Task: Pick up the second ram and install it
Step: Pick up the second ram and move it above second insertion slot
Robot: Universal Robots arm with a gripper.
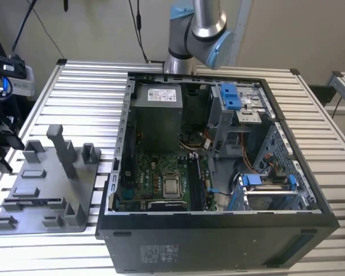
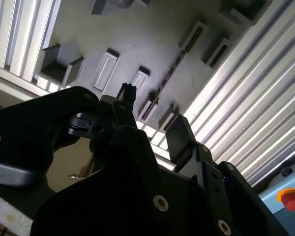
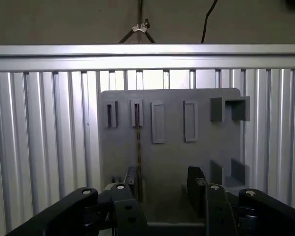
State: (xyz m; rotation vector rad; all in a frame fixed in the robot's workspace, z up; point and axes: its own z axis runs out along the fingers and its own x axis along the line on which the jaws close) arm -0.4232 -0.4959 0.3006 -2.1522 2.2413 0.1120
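1. Surface (image 1: 75,80): ribbed silver aluminium slats, glossy.
2. Holder plate (image 1: 54,187): flat matte gray plastic, roughly square, with upright posts and shallow rectangular pockets. It lies on the surface to the exterior view's left of the computer case (image 1: 218,247).
3. Second ram (image 3: 138,147): long, thin dark strip standing on edge in the plate's slotted posts, not yet lifted. It shows as a dark line in the second wrist view (image 2: 174,61). In the exterior view it runs along the plate's near edge (image 1: 37,202).
4. Hand (image 3: 163,174): black, bolted metal with two blocky fingers (image 3: 196,184) spread wide and nothing gripped. The ram's near end sits between them, just beside one finger; contact unclear. It is also in the second wrist view (image 2: 152,112), poised over the plate.
5. Computer case: black sheet-metal box lying flat with its side panel off. Inside are a green motherboard (image 1: 149,178), a square silver-topped processor (image 1: 172,185), a gray boxy power supply (image 1: 156,118), blue plastic brackets (image 1: 230,95) and loose wires.
6. Arm (image 1: 195,26): silver tube with a light-blue joint cap, behind the case.
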